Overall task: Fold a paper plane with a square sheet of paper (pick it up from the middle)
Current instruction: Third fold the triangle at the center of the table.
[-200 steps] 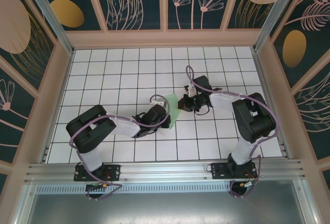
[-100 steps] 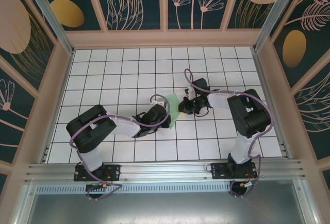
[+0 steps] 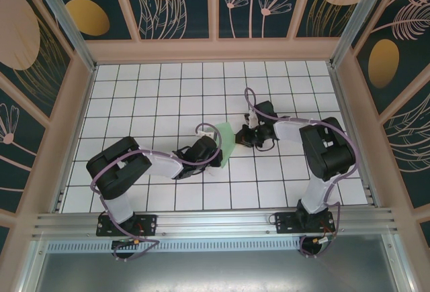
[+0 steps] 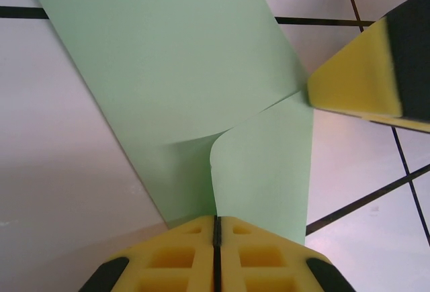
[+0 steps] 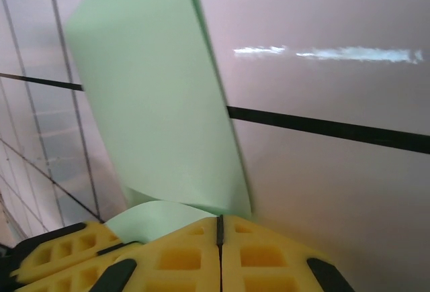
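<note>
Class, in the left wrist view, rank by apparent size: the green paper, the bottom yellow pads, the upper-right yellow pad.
green paper
left gripper pads, cropped by the frame
right gripper pad, farther away, so its rank is unsure

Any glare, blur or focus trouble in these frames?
Right wrist: a bright glare streak lies across the table, and the paper sheet has a smeared, blurred edge. Left wrist: the sheet is sharp, but the right claw's pad looks soft. Top external: evenly lit and sharp.
</note>
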